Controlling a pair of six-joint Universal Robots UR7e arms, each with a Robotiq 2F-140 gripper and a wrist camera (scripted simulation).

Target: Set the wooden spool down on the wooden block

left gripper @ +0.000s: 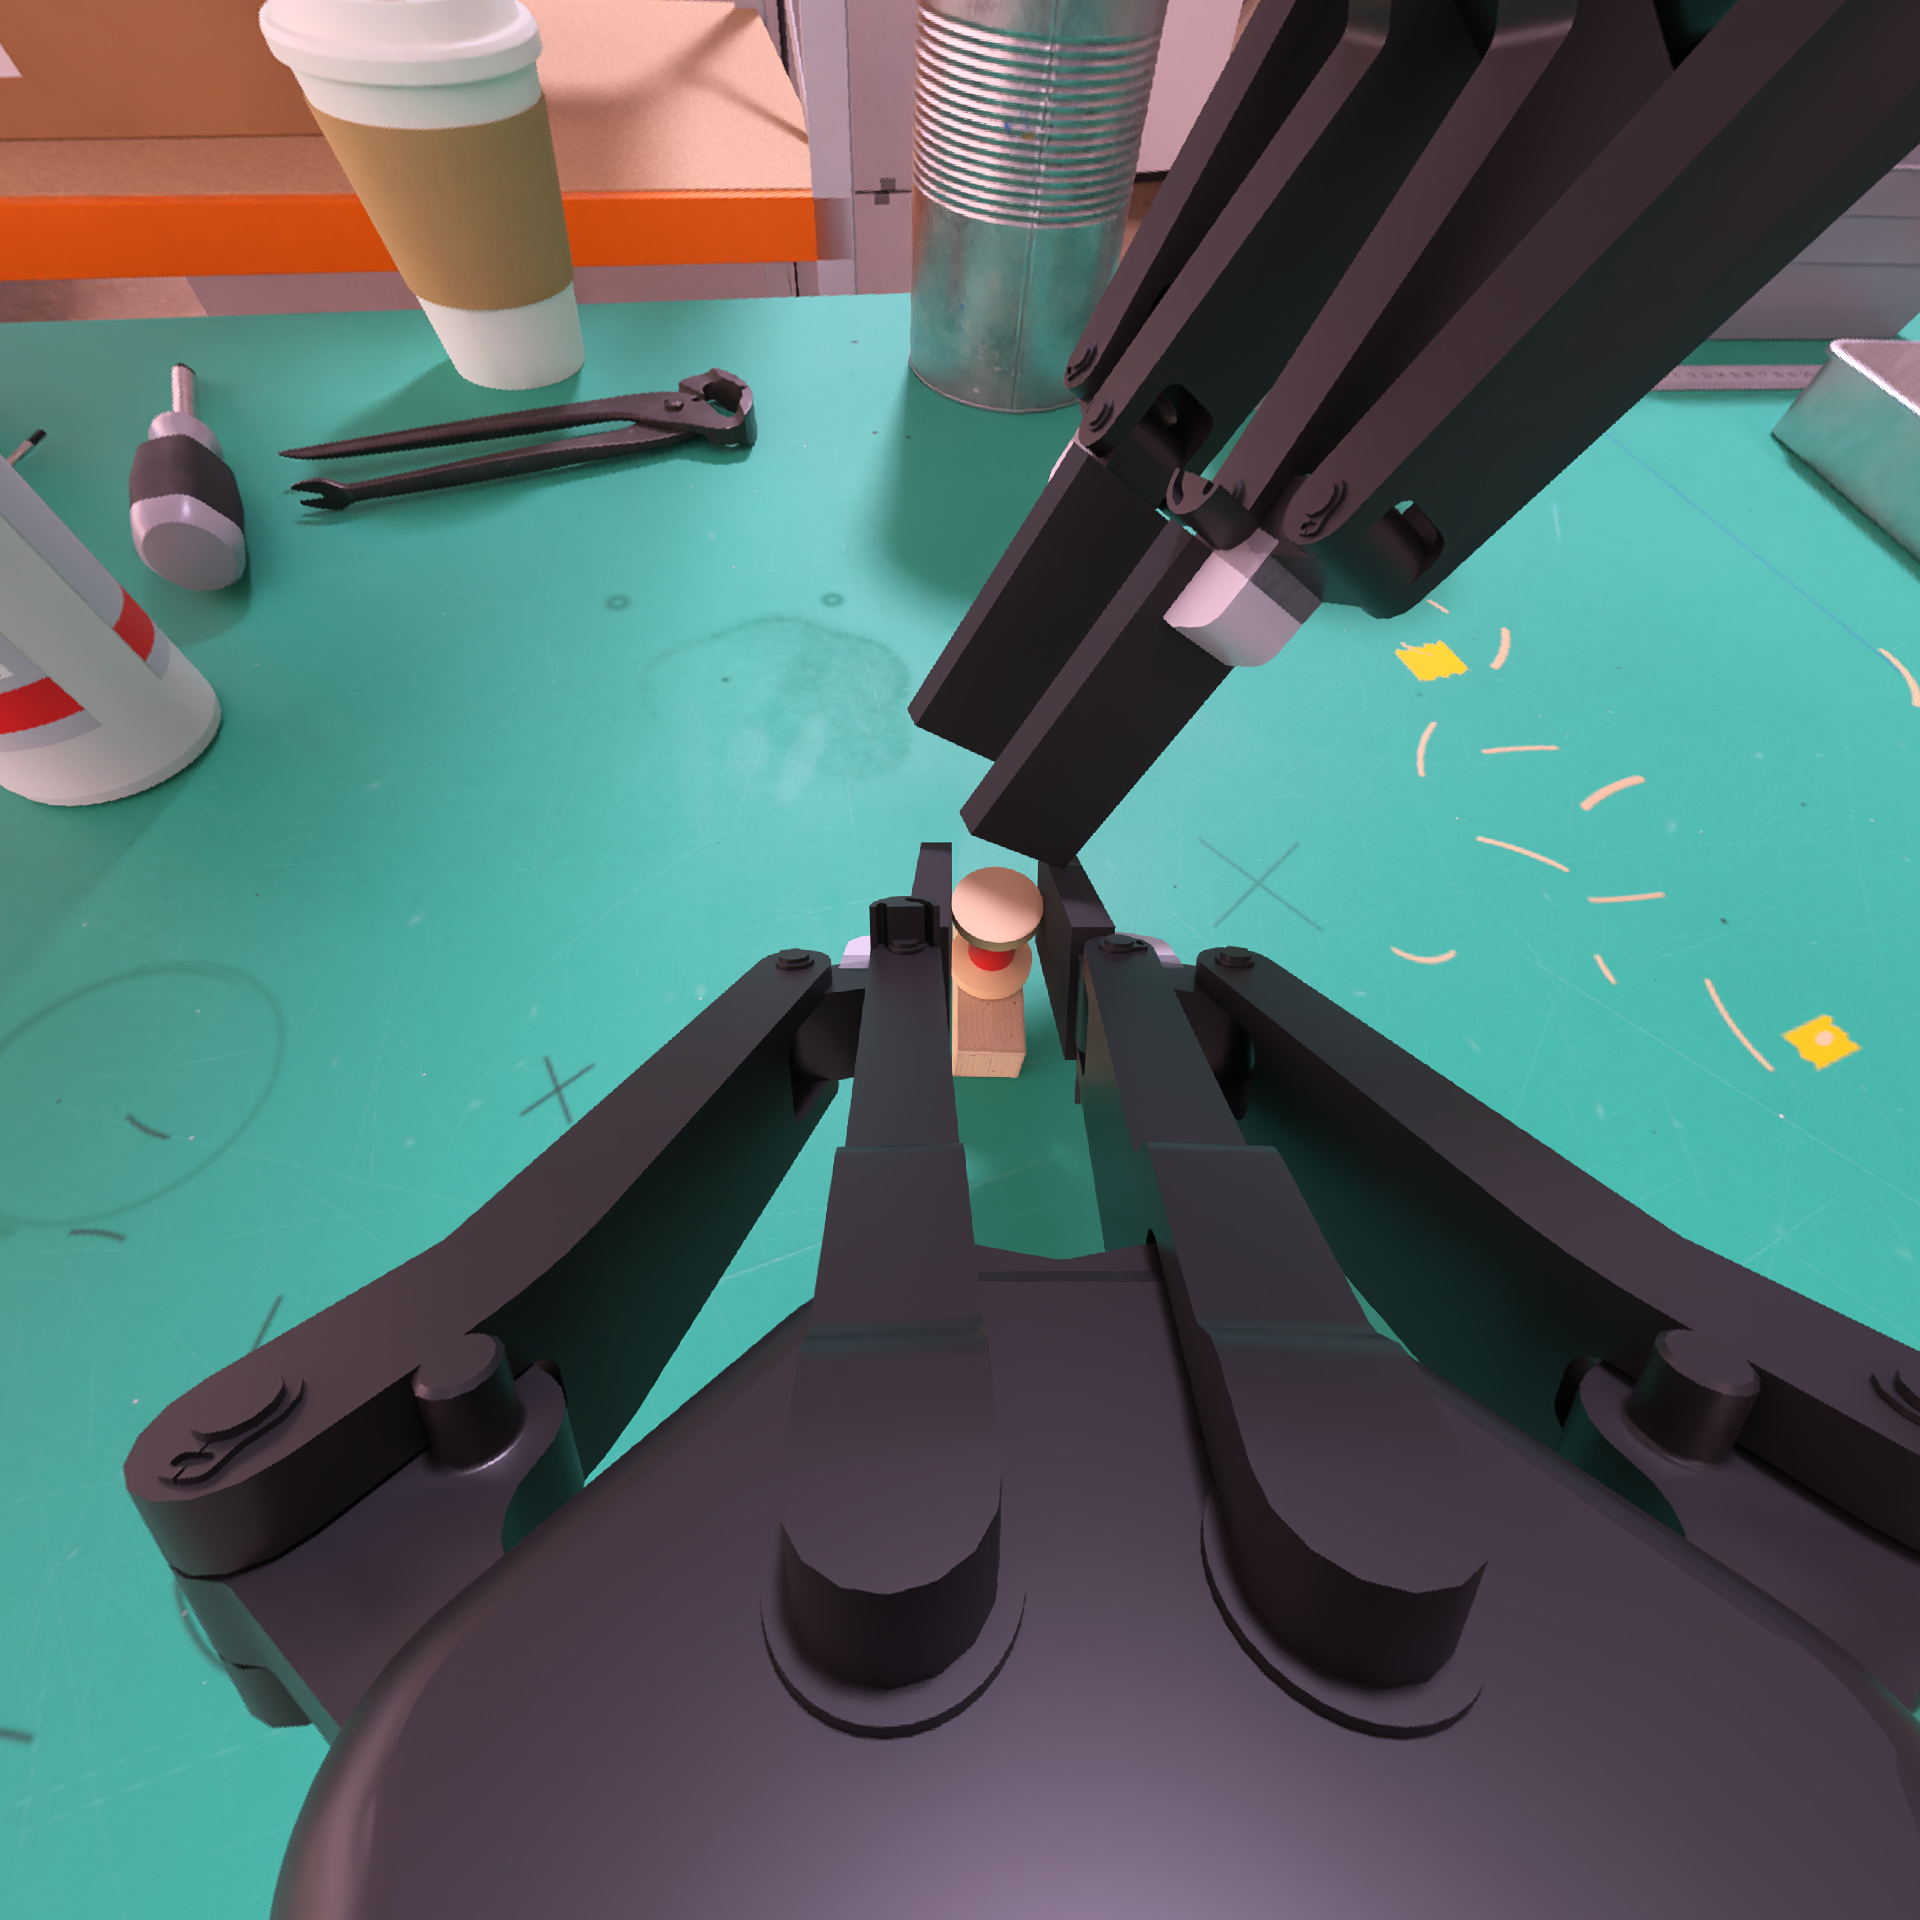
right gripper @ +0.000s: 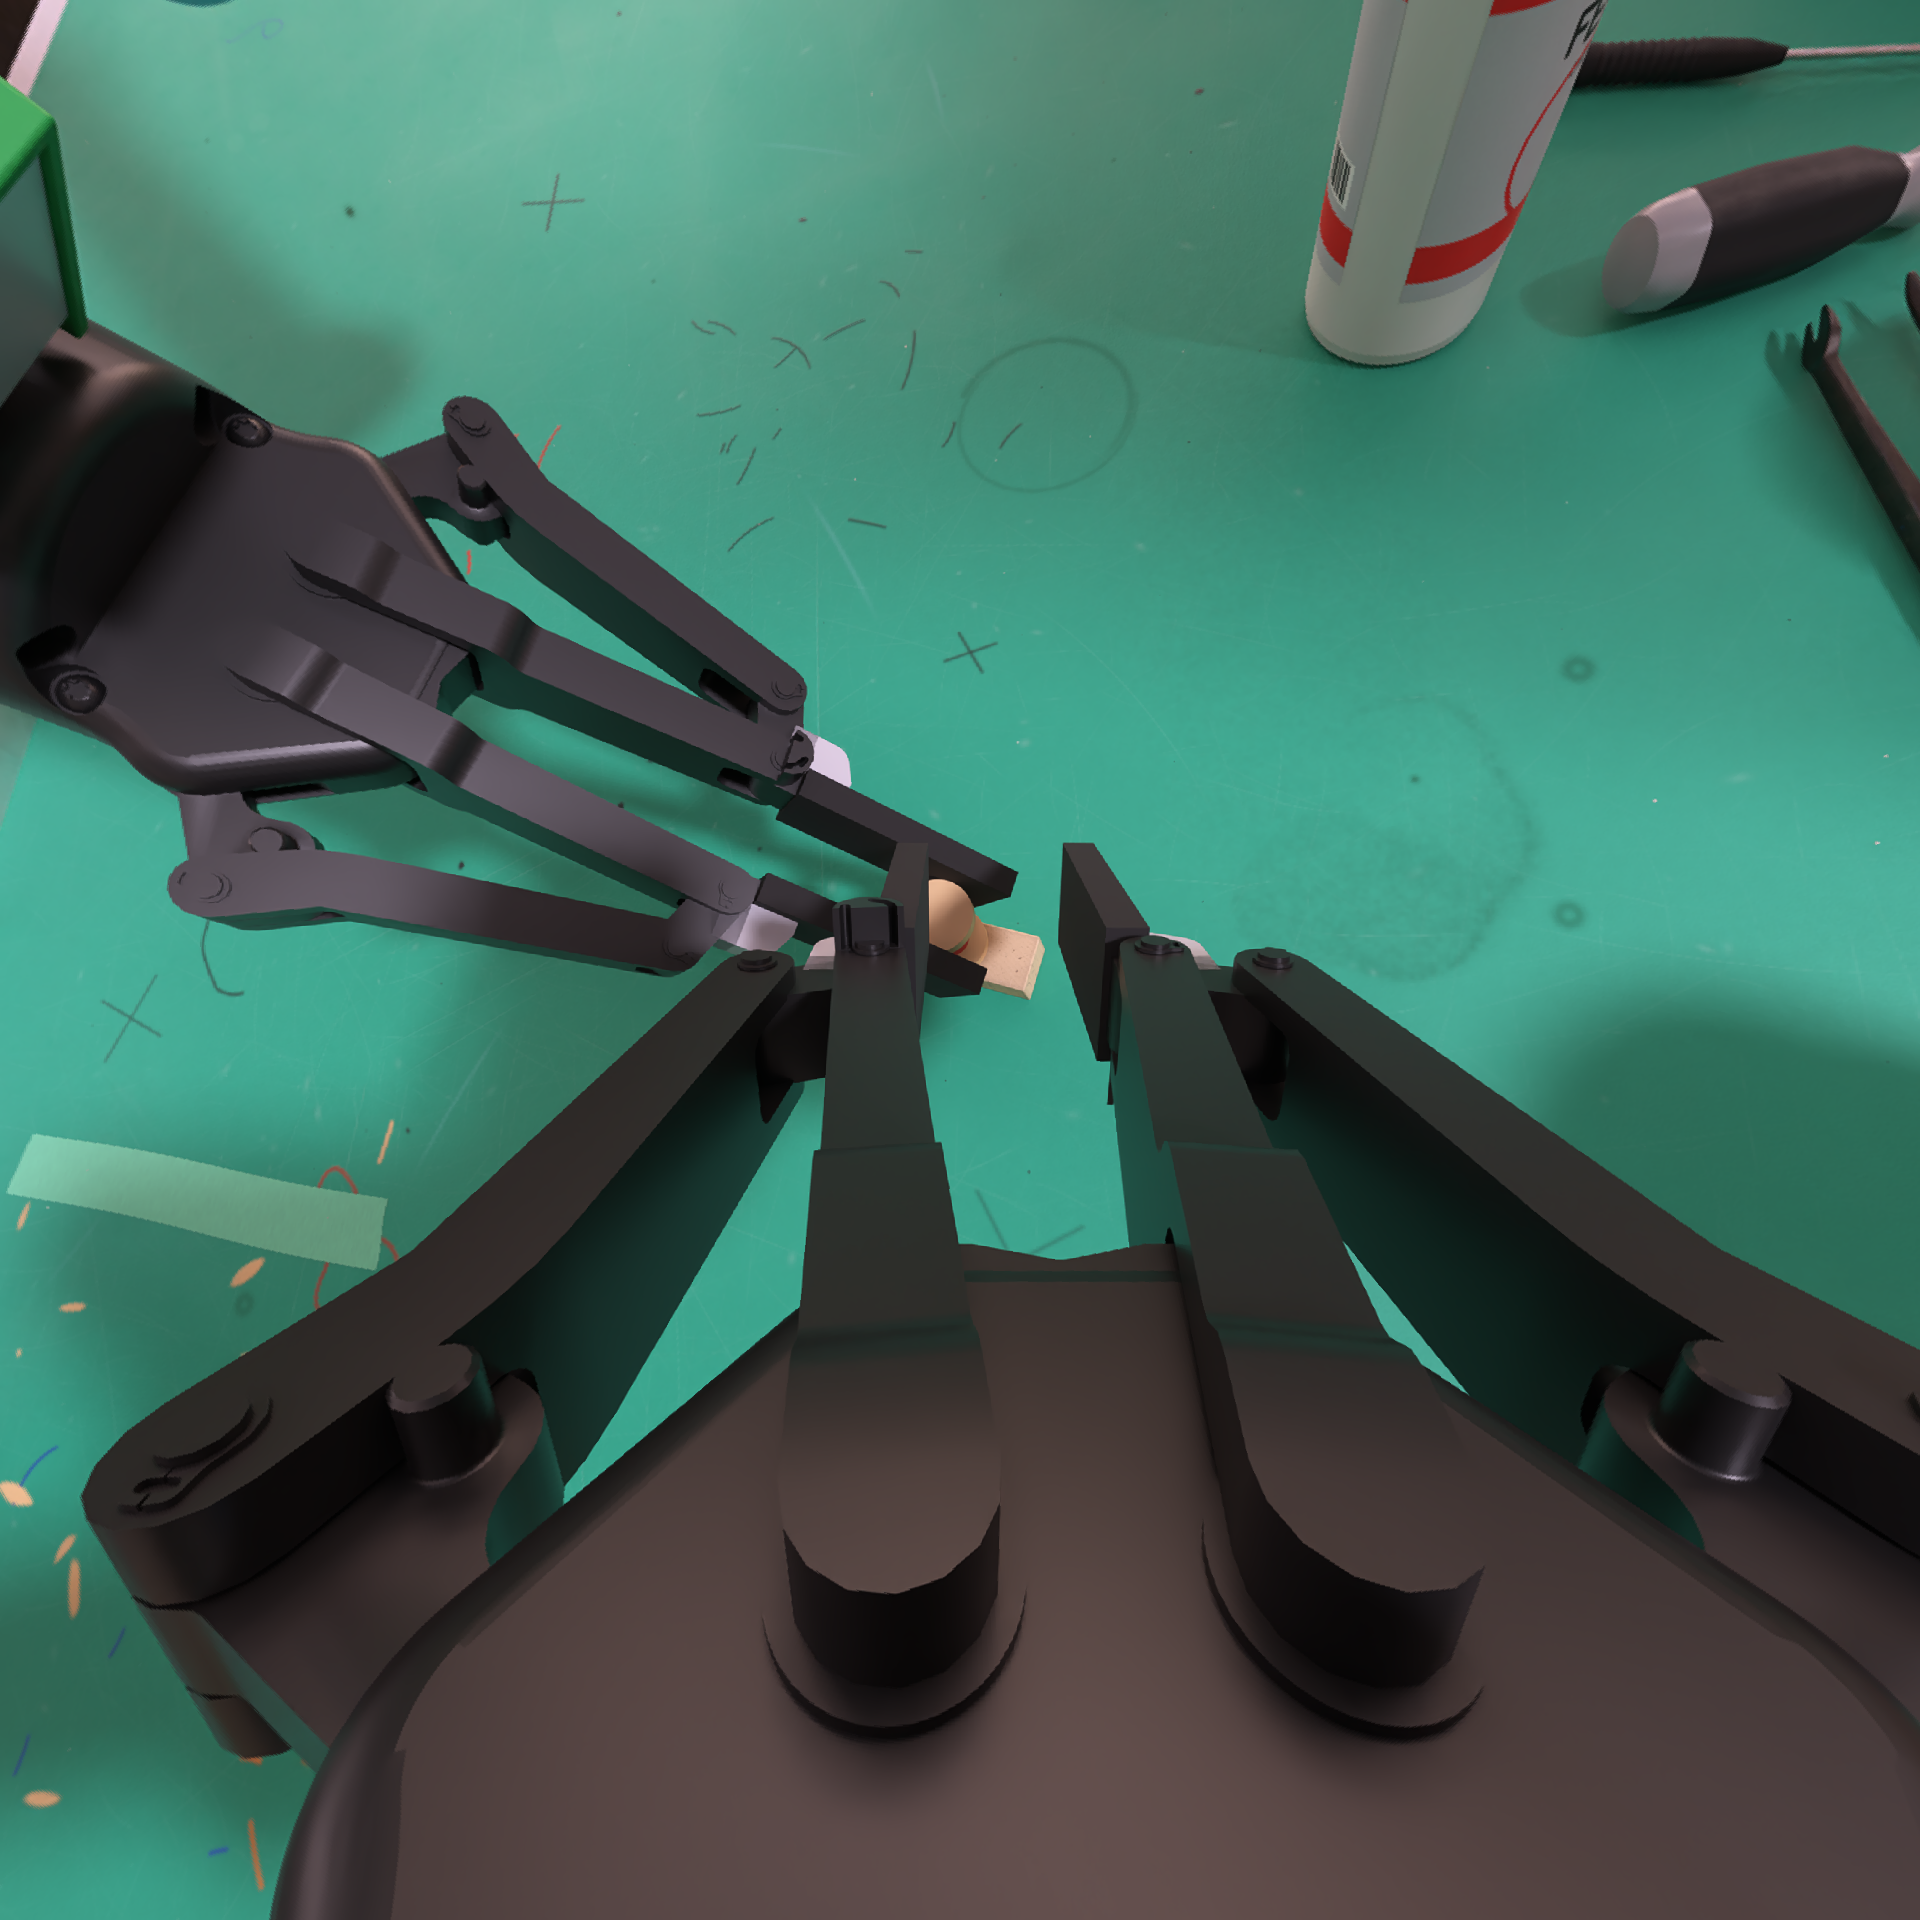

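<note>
Here, in the left wrist view, the left gripper [left gripper: 1000,940] stands narrowed around the wooden spool [left gripper: 994,930], its two pads close on either side; whether they press the spool or merely flank it, I cannot tell. The spool, with a red core between pale flanges, sits upright on top of the wooden block [left gripper: 988,1034], which rests on the green mat [left gripper: 623,831] just at 6 o'clock of the spool. At 1 o'clock of the spool the right gripper [left gripper: 1023,784] reaches in from above, its fingertips just beside the spool's top flange. In its own view the right gripper [right gripper: 992,925] stands moderately apart and holds nothing, the spool [right gripper: 951,914] and block [right gripper: 1013,961] lying near its left finger. Farther off, at 10 o'clock, lie black pincers [left gripper: 520,447] and a stubby screwdriver [left gripper: 187,499]. Beyond them stand a paper coffee cup [left gripper: 447,197] at 11 o'clock and a ribbed metal can [left gripper: 1023,197] at 12 o'clock.
</note>
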